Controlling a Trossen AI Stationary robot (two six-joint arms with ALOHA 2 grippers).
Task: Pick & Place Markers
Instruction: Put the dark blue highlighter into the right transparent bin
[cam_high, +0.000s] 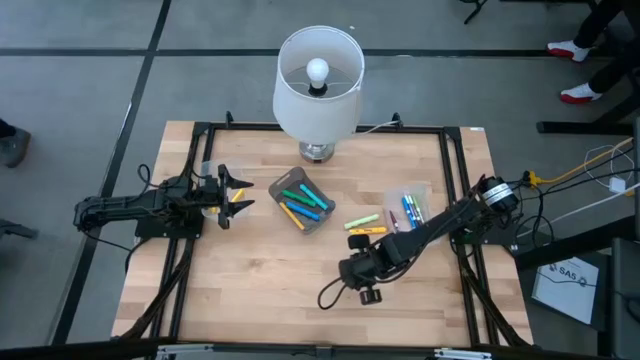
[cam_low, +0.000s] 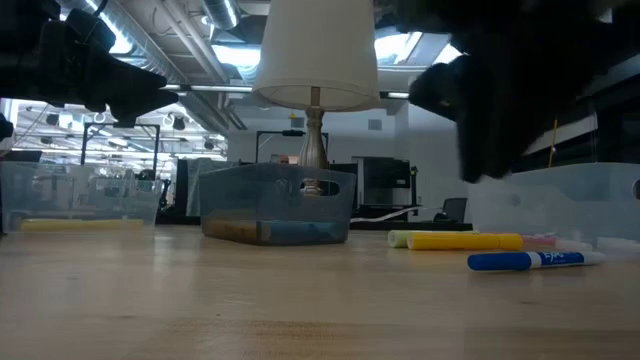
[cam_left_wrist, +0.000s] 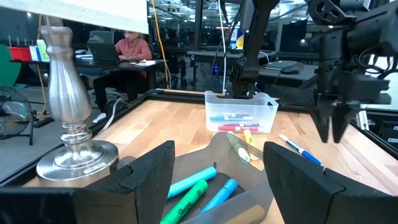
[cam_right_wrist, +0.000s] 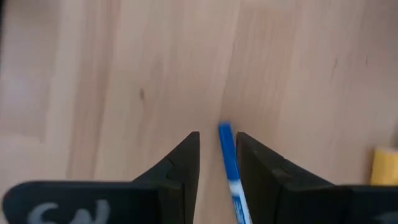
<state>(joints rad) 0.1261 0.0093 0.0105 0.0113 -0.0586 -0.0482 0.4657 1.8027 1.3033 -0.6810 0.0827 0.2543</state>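
Observation:
The blue marker (cam_right_wrist: 227, 158) with a white barrel lies flat on the wood (cam_low: 535, 260). My right gripper (cam_right_wrist: 217, 140) hangs above it, pointing down, open by a narrow gap, the marker showing between its fingers; in the low view it stays well clear of the table. A light green marker and a yellow one (cam_high: 365, 225) lie loose beside it. More markers fill the centre bin (cam_high: 302, 201) and the right bin (cam_high: 405, 205). My left gripper (cam_left_wrist: 217, 155) waits wide open at the table's left (cam_high: 238, 195), facing the centre bin.
A lamp (cam_high: 318, 85) stands at the far middle, its metal base (cam_left_wrist: 68, 143) close to the centre bin. A clear bin (cam_low: 80, 205) on the left holds a yellow marker. Bare wood stretches along the near edge. A person sits at a desk beyond the table.

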